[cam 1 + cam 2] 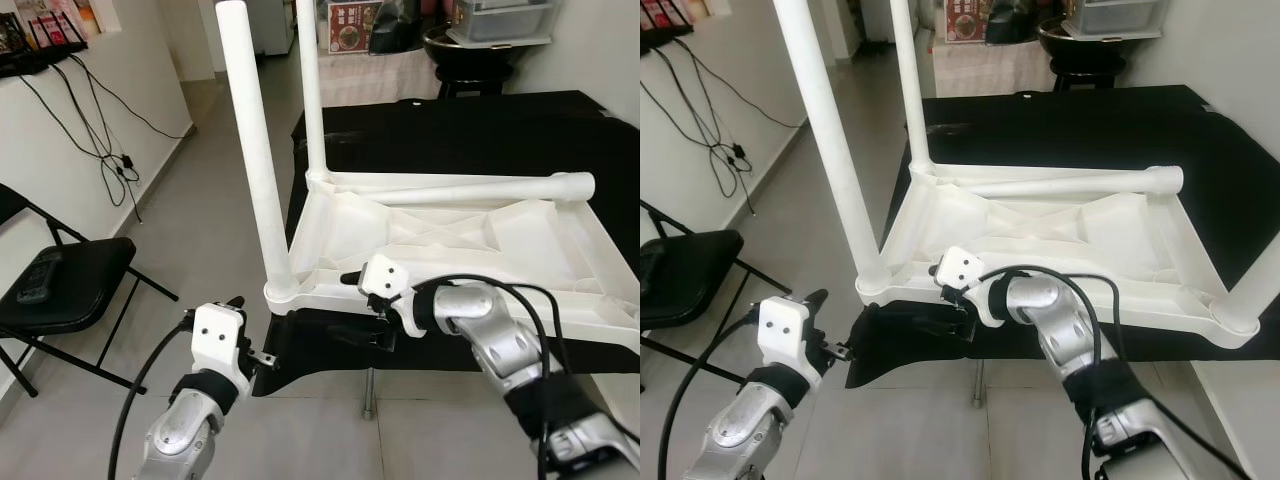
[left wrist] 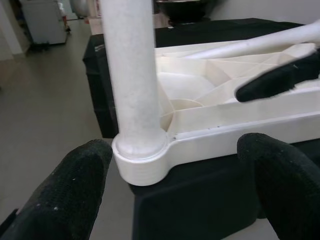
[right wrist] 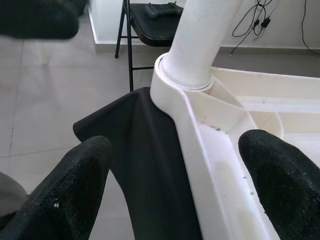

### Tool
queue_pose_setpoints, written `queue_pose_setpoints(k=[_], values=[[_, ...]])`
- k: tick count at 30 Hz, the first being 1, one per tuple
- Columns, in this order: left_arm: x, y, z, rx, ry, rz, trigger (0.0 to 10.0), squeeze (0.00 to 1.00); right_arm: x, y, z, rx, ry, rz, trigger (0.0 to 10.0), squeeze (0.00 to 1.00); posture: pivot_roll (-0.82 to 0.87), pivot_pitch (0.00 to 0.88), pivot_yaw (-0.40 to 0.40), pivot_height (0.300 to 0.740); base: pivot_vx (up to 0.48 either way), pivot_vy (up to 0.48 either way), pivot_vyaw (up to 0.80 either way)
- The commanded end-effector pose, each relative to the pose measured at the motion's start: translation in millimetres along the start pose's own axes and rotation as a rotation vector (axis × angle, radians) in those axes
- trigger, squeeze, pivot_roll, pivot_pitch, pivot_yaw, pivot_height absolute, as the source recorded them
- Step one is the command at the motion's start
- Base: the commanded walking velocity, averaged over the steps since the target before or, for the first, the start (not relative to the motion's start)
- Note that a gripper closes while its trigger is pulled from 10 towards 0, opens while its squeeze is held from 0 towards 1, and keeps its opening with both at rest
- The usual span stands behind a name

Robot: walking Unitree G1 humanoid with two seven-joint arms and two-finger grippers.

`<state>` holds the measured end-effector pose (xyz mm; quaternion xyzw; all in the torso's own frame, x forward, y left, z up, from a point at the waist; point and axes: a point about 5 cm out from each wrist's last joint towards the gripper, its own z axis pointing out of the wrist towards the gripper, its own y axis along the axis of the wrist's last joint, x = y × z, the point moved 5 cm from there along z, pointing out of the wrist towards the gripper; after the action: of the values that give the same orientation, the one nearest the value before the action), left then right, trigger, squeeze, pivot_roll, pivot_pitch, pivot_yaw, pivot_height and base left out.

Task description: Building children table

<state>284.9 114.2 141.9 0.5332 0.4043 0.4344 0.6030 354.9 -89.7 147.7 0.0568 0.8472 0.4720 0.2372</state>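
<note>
White plastic table top lies upside down on the black cloth, its near rim between the open fingers of the right gripper, while the open left gripper waits just below the upright corner leg.

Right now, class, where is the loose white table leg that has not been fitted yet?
In the left eye view the loose leg lies flat across the far side of the upturned white tabletop, right of the two upright legs, on the black-covered table.

white plastic table | upside down on black cloth | two legs upright (third lying loose)
</note>
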Motion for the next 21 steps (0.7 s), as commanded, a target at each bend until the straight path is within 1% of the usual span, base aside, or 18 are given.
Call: queue_pose_setpoints(k=[1, 2, 4, 5, 6, 7, 8, 9, 10, 12, 15, 17, 18, 19, 21], values=[[0.5, 0, -2.5, 0.011, -0.004, 0.027, 10.0, 0.0, -0.1, 8, 1.3, -0.01, 0.022, 0.005, 10.0, 0.0, -0.12, 0.08, 0.053, 0.74, 0.0, 0.0, 0.0], [-1.5, -2, -6.7, 0.021, -0.012, 0.02, 10.0, 0.0, -1.0, 14, -1.4, 0.006, 0.072, 0.011, 10.0, 0.0, -0.11, 0.091, 0.056, 0.74, 0.0, 0.0, 0.0], [-1.5, -2, -6.7, 0.021, -0.012, 0.02, 10.0, 0.0, -1.0, 14, -1.4, 0.006, 0.072, 0.011, 10.0, 0.0, -0.11, 0.091, 0.056, 0.74, 0.0, 0.0, 0.0], [-5.0, -3, -11.1, 0.034, -0.028, 0.018, 10.0, 0.0, 1.3, 17, -5.1, 0.045, 0.144, 0.004, 10.0, 0.0, -0.1, 0.096, 0.057, 0.74, 0.0, 0.0, 0.0], [-5.0, -3, -11.1, 0.034, -0.028, 0.018, 10.0, 0.0, 1.3, 17, -5.1, 0.045, 0.144, 0.004, 10.0, 0.0, -0.1, 0.096, 0.057, 0.74, 0.0, 0.0, 0.0], [-7.9, -4, -14.6, 0.042, -0.04, 0.039, 10.0, 0.0, 2.0, 14, -8.2, 0.102, 0.199, -0.009, 10.0, 0.0, -0.09, 0.101, 0.051, 0.74, 0.0, 0.0, 0.0], [-7.9, -4, -14.6, 0.042, -0.04, 0.039, 10.0, 0.0, 2.0, 14, -8.2, 0.102, 0.199, -0.009, 10.0, 0.0, -0.09, 0.101, 0.051, 0.74, 0.0, 0.0, 0.0], [-10.1, -5, -17.0, 0.047, -0.047, 0.057, 10.0, 0.0, 2.1, 9, -10.7, 0.156, 0.236, -0.027, 10.0, 0.0, -0.08, 0.103, 0.049, 0.74, 0.0, 0.0, 0.0], [-10.1, -5, -17.0, 0.047, -0.047, 0.057, 10.0, 0.0, 2.1, 9, -10.7, 0.156, 0.236, -0.027, 10.0, 0.0, -0.08, 0.103, 0.049, 0.74, 0.0, 0.0, 0.0], [-12.4, -5, -19.6, 0.048, -0.042, 0.076, 10.0, 0.0, -7.0, 0, -9.4, 0.234, 0.228, -0.038, 10.0, 0.0, -0.07, 0.11, 0.037, 0.74, 0.0, 0.0, 0.0], [-12.4, -5, -19.6, 0.048, -0.042, 0.076, 10.0, 0.0, -7.0, 0, -9.4, 0.234, 0.228, -0.038, 10.0, 0.0, -0.07, 0.11, 0.037, 0.74, 0.0, 0.0, 0.0], [-13.8, -5, -21.5, 0.049, -0.036, 0.082, 10.0, 0.0, -22.9, -13, -7.2, 0.334, 0.158, -0.03, 10.0, 0.0, -0.06, 0.114, 0.032, 0.74, 0.0, 0.0, 0.0], [-13.8, -5, -21.5, 0.049, -0.036, 0.082, 10.0, 0.0, -22.9, -13, -7.2, 0.334, 0.158, -0.03, 10.0, 0.0, -0.06, 0.114, 0.032, 0.74, 0.0, 0.0, 0.0], [-14.5, -6, -22.1, 0.05, -0.035, 0.083, 10.0, 0.0, -28.7, -17, -7.9, 0.367, 0.131, -0.014, 10.0, 0.0, -0.05, 0.116, 0.031, 0.74, 0.0, 0.0, 0.0], [-14.5, -6, -22.1, 0.05, -0.035, 0.083, 10.0, 0.0, -28.7, -17, -7.9, 0.367, 0.131, -0.014, 10.0, 0.0, -0.05, 0.116, 0.031, 0.74, 0.0, 0.0, 0.0]])
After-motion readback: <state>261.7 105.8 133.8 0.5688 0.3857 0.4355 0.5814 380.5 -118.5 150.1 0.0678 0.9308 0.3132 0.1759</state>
